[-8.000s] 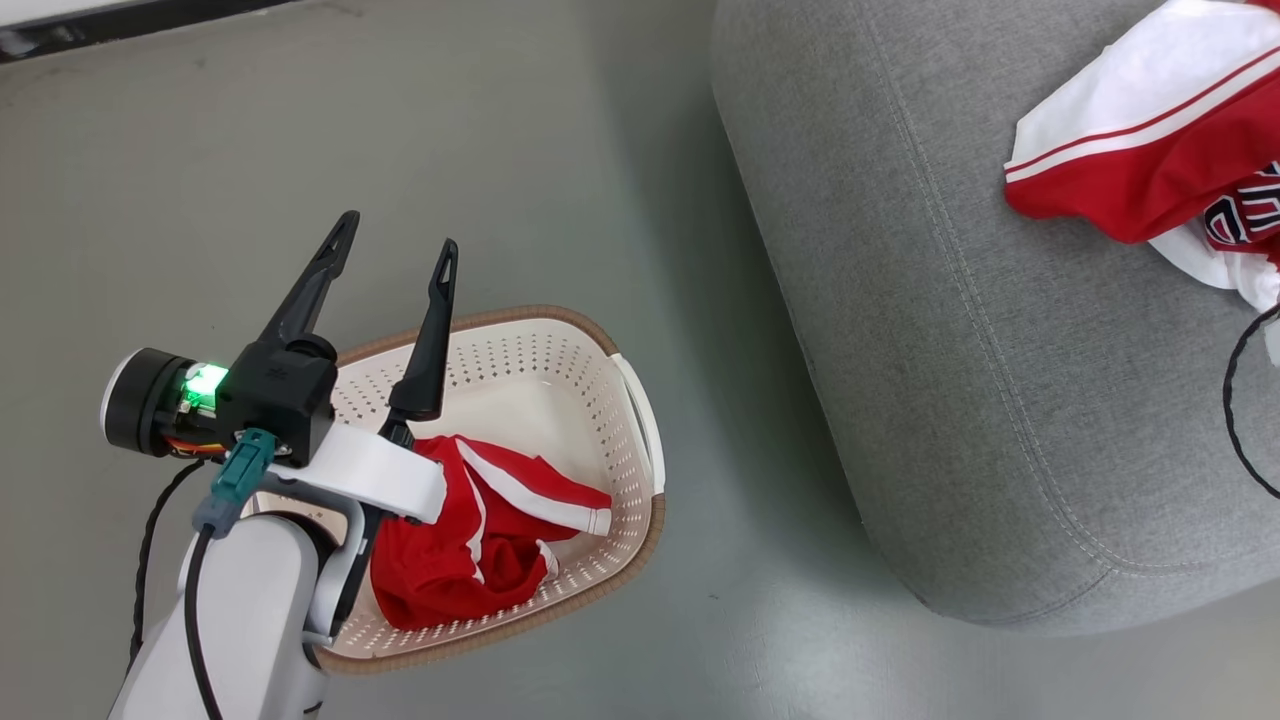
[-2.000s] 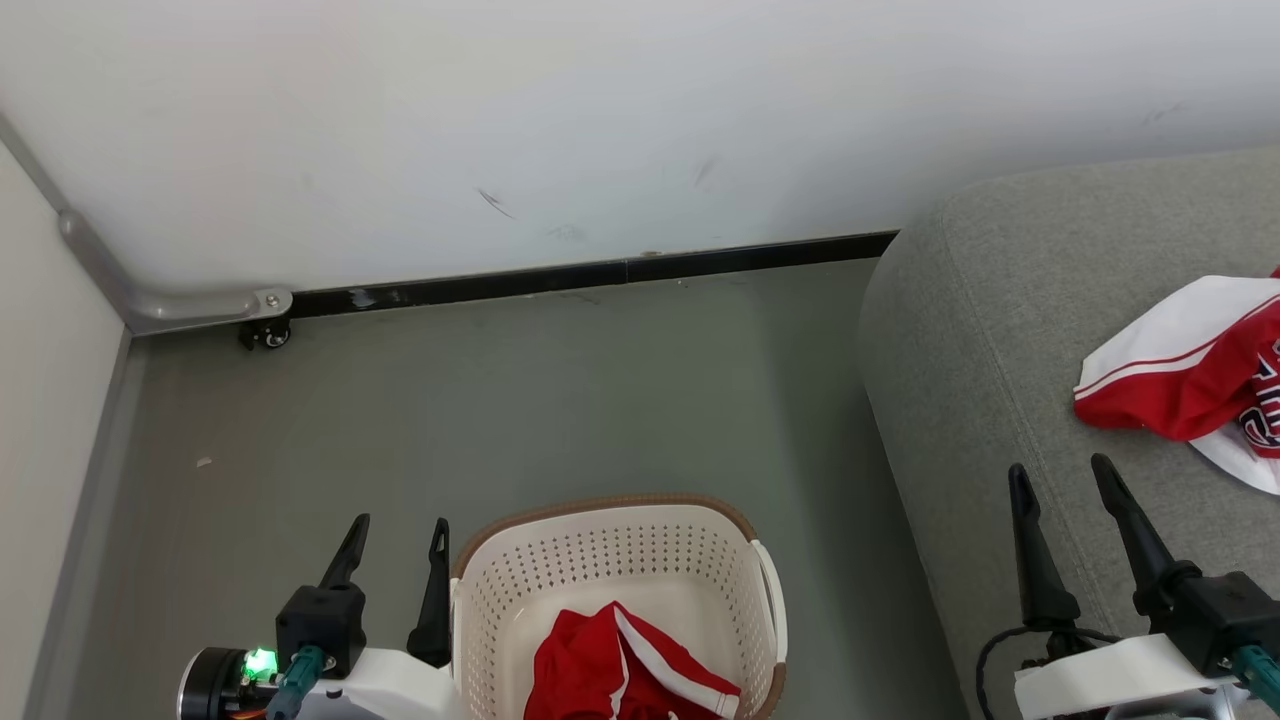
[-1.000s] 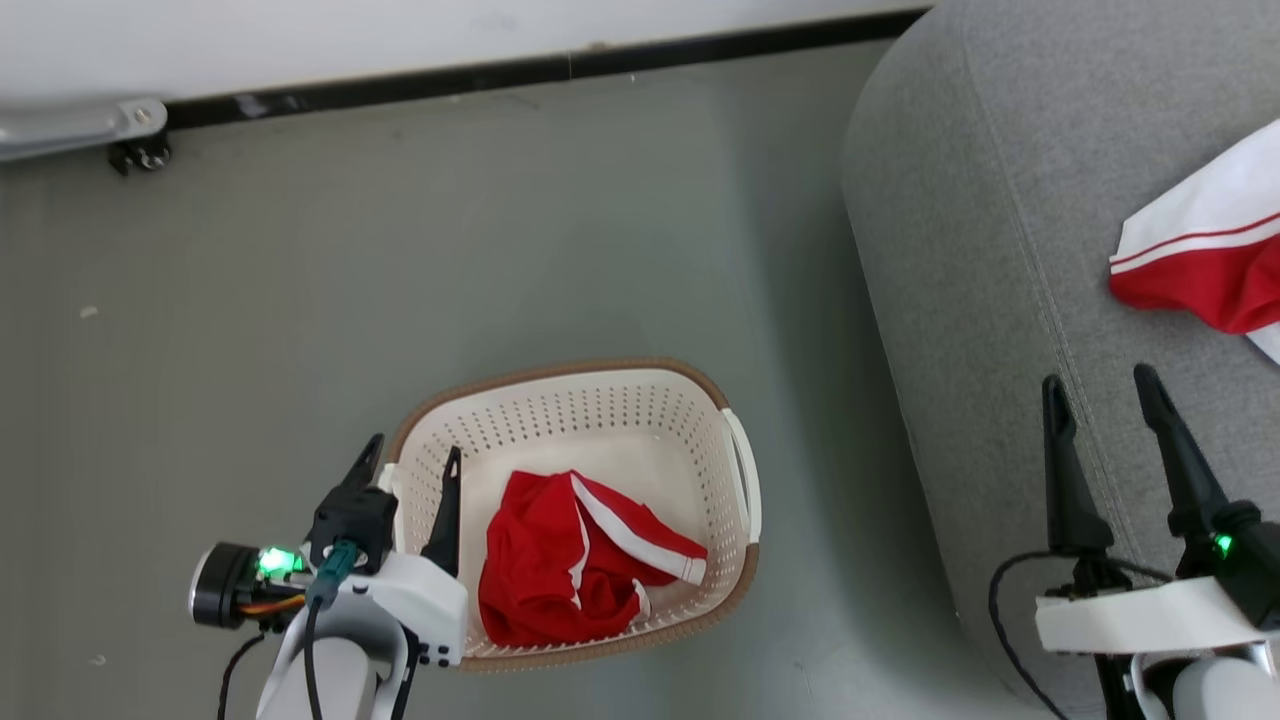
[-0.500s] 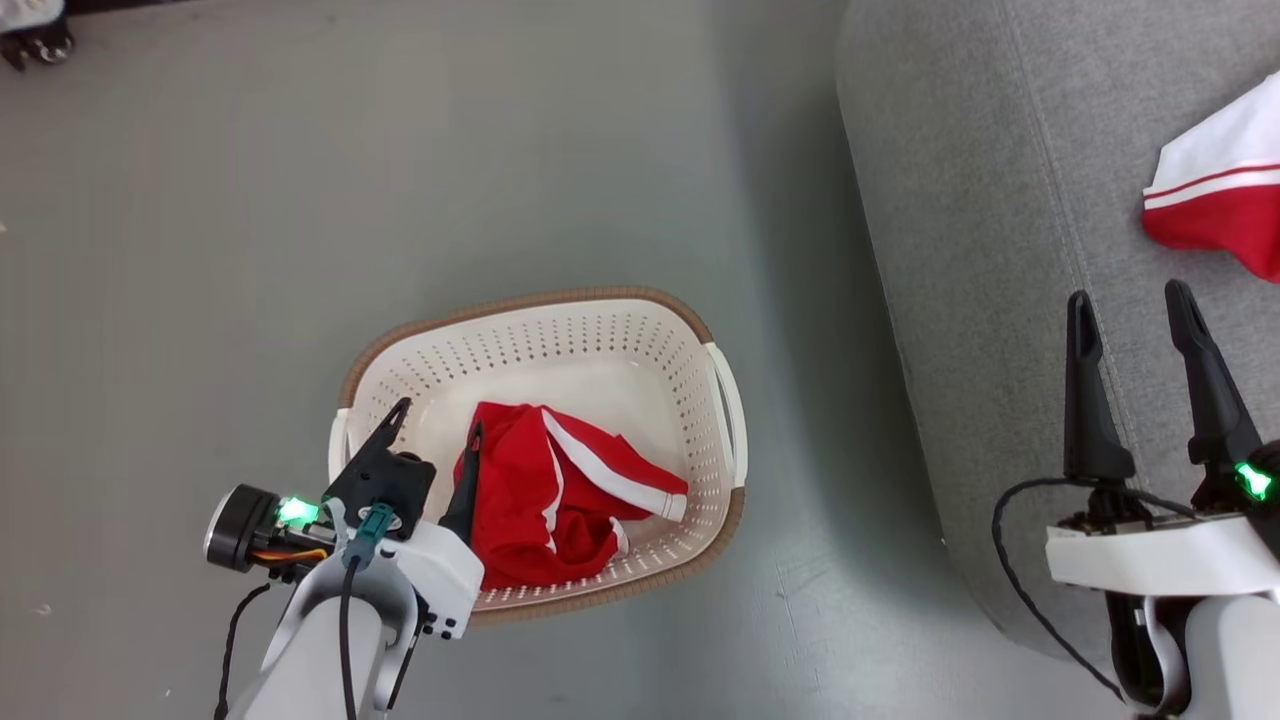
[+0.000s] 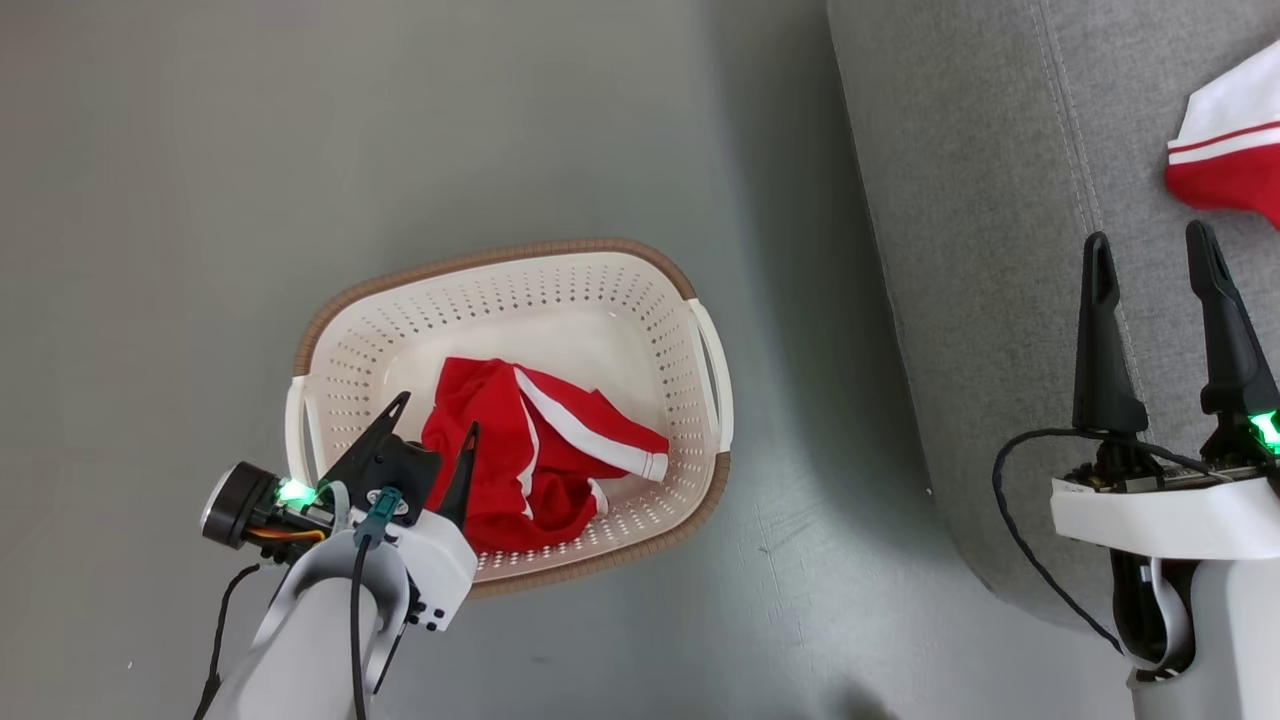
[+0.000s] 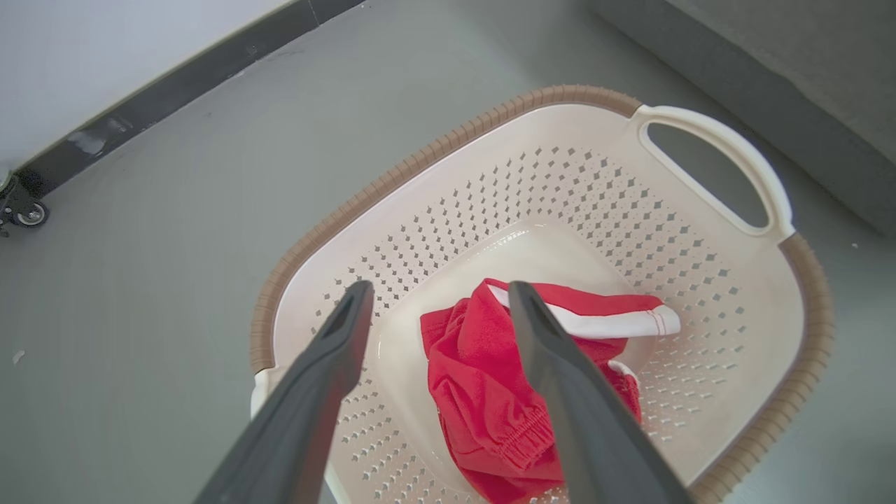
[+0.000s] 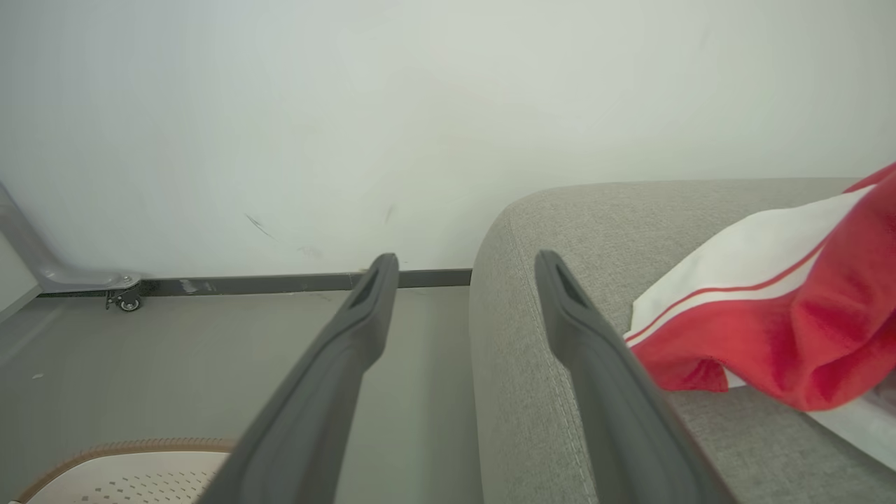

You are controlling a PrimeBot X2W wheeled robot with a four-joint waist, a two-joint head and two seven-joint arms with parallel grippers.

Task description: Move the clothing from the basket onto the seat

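A crumpled red garment with a white stripe (image 5: 530,470) lies in the cream perforated basket (image 5: 500,252) on the floor. My left gripper (image 5: 437,413) hangs open over the basket's near left part. In the left wrist view its fingers (image 6: 441,287) frame the garment's (image 6: 483,392) left edge, above it. A second red-and-white piece of clothing (image 5: 1230,150) lies on the grey seat (image 5: 980,250) at the right. My right gripper (image 5: 1149,235) stands open and empty over the seat's edge, just left of that piece (image 7: 791,329).
The basket stands on grey floor left of the seat, with a strip of floor between them. A white wall with a dark baseboard (image 7: 280,282) lies beyond. A small caster (image 6: 28,213) sits by the baseboard. A black cable (image 5: 1010,540) loops off my right wrist.
The head camera has tipped down, so the wall has left the picture. My left gripper has come down over the basket's near left part. It stays open, and my right gripper has opened.
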